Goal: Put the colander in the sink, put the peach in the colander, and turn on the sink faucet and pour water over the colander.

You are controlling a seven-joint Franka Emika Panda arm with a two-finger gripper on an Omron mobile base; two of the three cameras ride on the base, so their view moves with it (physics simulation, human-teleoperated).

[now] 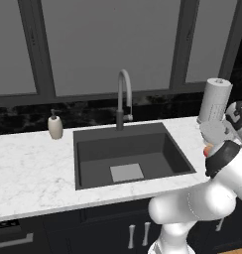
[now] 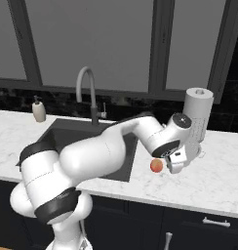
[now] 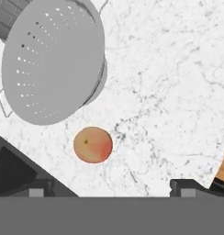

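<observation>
White marble surface [image 1: 33, 173] ran across the left base view under grey window panes, with the dark sink [image 1: 130, 155] sunk at centre frame and its light drain plate [image 1: 126, 172] on the bottom. Behind the basin rose the sink faucet [image 1: 124, 96], and a beige soap dispenser [image 1: 55, 126] stood at centre left. At the right edge a paper towel roll [image 1: 215, 99] stood upright, the white colander [image 1: 212, 131] showed just below it, and a sliver of the peach [image 1: 208, 149] peeked out beside the arm.

From the right base view, the arm bent over the sink's right side, and the tool [image 2: 182, 158] hung over the surface right of the basin, with the peach [image 2: 156, 166] just to its left and the paper towel roll [image 2: 196, 114] behind.

Looking down from the hand view, the colander [image 3: 52, 62] filled the upper left on the marble, the peach [image 3: 92, 145] lay apart just below it, and the tool's fingertips [image 3: 38, 189] stood wide at the bottom corners, gripping nothing.
</observation>
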